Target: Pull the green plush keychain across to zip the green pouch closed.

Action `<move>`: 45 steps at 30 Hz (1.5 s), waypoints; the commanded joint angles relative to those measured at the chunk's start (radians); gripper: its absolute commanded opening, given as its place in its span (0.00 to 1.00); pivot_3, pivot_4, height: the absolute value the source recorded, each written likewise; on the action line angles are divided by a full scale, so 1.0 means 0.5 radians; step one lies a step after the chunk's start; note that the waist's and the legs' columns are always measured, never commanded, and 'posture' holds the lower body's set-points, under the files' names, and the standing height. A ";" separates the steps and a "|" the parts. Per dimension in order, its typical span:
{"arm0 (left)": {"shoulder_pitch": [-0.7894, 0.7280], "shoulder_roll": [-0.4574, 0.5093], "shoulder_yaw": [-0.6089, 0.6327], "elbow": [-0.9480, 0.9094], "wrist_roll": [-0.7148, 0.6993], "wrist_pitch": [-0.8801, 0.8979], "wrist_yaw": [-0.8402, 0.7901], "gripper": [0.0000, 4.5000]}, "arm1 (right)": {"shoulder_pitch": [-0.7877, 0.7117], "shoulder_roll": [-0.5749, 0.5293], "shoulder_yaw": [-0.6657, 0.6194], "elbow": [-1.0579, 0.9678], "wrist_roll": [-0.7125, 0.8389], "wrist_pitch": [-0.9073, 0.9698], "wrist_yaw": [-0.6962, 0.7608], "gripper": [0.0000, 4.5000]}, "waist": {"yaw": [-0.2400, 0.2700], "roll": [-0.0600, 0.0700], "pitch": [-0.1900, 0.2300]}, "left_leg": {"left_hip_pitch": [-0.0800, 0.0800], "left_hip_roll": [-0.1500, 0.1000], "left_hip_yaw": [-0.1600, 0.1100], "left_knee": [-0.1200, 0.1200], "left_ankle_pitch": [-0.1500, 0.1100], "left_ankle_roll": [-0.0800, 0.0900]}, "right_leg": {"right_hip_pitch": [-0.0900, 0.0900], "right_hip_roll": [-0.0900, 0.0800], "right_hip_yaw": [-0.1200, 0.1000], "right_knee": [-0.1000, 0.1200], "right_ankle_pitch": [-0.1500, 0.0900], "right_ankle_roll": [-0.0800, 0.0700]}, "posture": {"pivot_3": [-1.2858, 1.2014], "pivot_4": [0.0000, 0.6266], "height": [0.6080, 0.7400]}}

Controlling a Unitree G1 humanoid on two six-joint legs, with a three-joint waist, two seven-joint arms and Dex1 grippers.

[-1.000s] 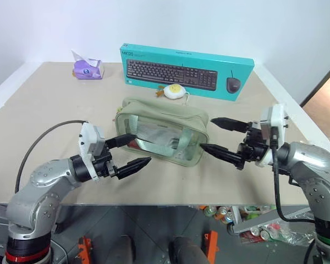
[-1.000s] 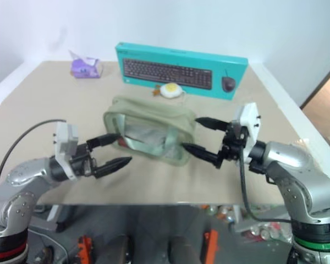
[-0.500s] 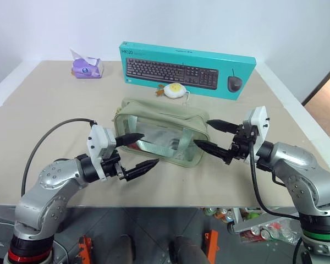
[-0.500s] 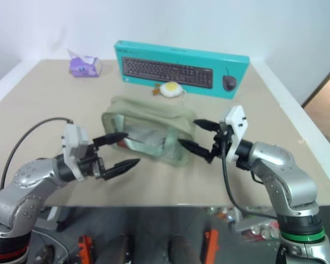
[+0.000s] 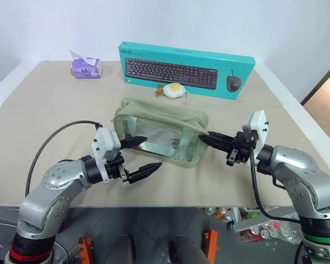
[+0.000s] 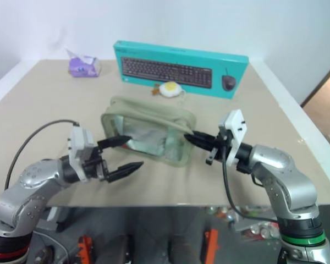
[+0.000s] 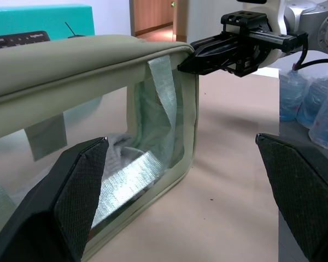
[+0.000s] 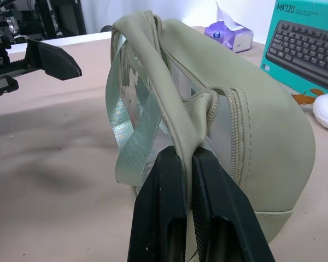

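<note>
With the right gripper (image 8: 188, 164) pinched shut on the pale sage-green fabric zip pouch (image 5: 162, 127) at its 3 o'clock end, the wide-open, empty left gripper (image 5: 144, 155) should go to the green plush keychain at the 9 o'clock end to pull it across.

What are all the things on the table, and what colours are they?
Green pouch: one, pale sage green with clear sides, middle of the table.
Keyboard box: one, teal, standing along the far edge.
Fried-egg plush: one, white and yellow, before the box.
Tissue pack: one, purple, far left corner.
Table: one, beige.
Left gripper: one, black, open, at the pouch's left end.
Right gripper: one, black, shut on the pouch's right-end fabric.
</note>
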 commanded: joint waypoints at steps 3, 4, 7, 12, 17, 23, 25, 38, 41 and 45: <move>-0.027 0.034 0.012 0.007 -0.015 -0.065 -0.014 1.00 | -0.010 -0.042 -0.046 -0.101 0.008 -0.048 0.047 0.01 | 0.000 0.000 0.000 | 0.000 0.000 0.000 0.000 0.000 0.000 | 0.000 0.000 0.000 0.000 -0.001 -0.001 | 0.52 0.24 1.00; -0.033 0.033 0.012 0.014 -0.018 -0.066 -0.011 1.00 | -0.023 -0.068 -0.068 -0.075 -0.008 -0.068 0.069 0.01 | 0.000 0.000 0.000 | 0.000 0.000 0.000 0.000 0.000 0.000 | 0.000 0.000 0.000 0.000 -0.001 -0.001 | 0.52 0.24 1.00; -0.037 0.035 0.002 0.018 -0.025 -0.076 -0.010 1.00 | -0.093 -0.177 -0.152 0.136 -0.074 -0.160 0.147 0.01 | 0.000 0.000 0.001 | -0.001 0.000 0.000 0.000 0.000 0.000 | -0.001 -0.001 0.000 -0.001 -0.001 -0.001 | 0.52 0.24 1.00; -0.042 0.035 -0.011 0.014 -0.034 -0.081 -0.013 1.00 | -0.236 -0.325 -0.195 0.538 -0.214 -0.391 0.284 0.01 | 0.001 -0.002 0.001 | -0.001 -0.003 0.005 0.000 0.000 0.000 | 0.000 -0.004 0.003 -0.005 -0.001 0.000 | 0.52 0.24 1.00; -0.039 0.039 -0.022 0.002 -0.045 -0.078 -0.020 1.00 | -0.301 -0.343 -0.184 0.707 -0.283 -0.478 0.348 0.01 | -0.001 -0.002 0.002 | -0.001 -0.002 0.007 -0.003 -0.002 0.002 | -0.003 -0.002 0.004 -0.005 0.001 0.004 | 0.52 0.24 1.00; -0.039 0.027 0.001 0.016 -0.071 -0.053 0.019 1.00 | -0.216 -0.316 -0.183 0.587 -0.255 -0.470 0.382 0.01 | -0.001 -0.002 0.002 | -0.002 -0.001 0.006 -0.003 -0.005 0.000 | -0.003 -0.002 0.004 -0.005 -0.002 0.007 | 0.52 0.24 1.00; -0.074 0.012 0.066 0.061 -0.133 0.002 0.081 1.00 | -0.196 -0.310 -0.182 0.542 -0.237 -0.464 0.400 0.01 | -0.001 -0.002 0.002 | -0.002 -0.001 0.007 -0.003 -0.006 0.000 | -0.002 -0.002 0.004 -0.005 -0.002 0.007 | 0.52 0.24 1.00; -0.297 0.244 0.339 0.730 -0.182 -0.018 -0.051 1.00 | -0.109 -0.318 -0.196 0.366 -0.190 -0.394 0.423 0.01 | -0.028 -0.004 0.003 | 0.001 0.002 0.008 -0.002 -0.006 -0.001 | -0.003 0.001 0.003 -0.004 -0.001 0.004 | 0.52 0.24 1.00; -0.366 0.200 0.275 0.880 -0.086 -0.124 -0.081 1.00 | -0.117 -0.317 -0.186 0.370 -0.206 -0.400 0.419 0.01 | -0.027 -0.004 0.003 | 0.000 0.002 0.009 -0.002 -0.006 -0.001 | -0.003 0.000 0.003 -0.004 -0.001 0.004 | 0.52 0.24 1.00; -0.444 0.124 0.163 1.084 0.048 -0.253 -0.128 1.00 | -0.100 -0.321 -0.189 0.343 -0.209 -0.383 0.407 0.01 | -0.028 -0.004 0.003 | 0.000 0.003 0.010 -0.003 -0.006 -0.001 | -0.003 0.000 0.003 -0.004 -0.001 0.004 | 0.52 0.24 1.00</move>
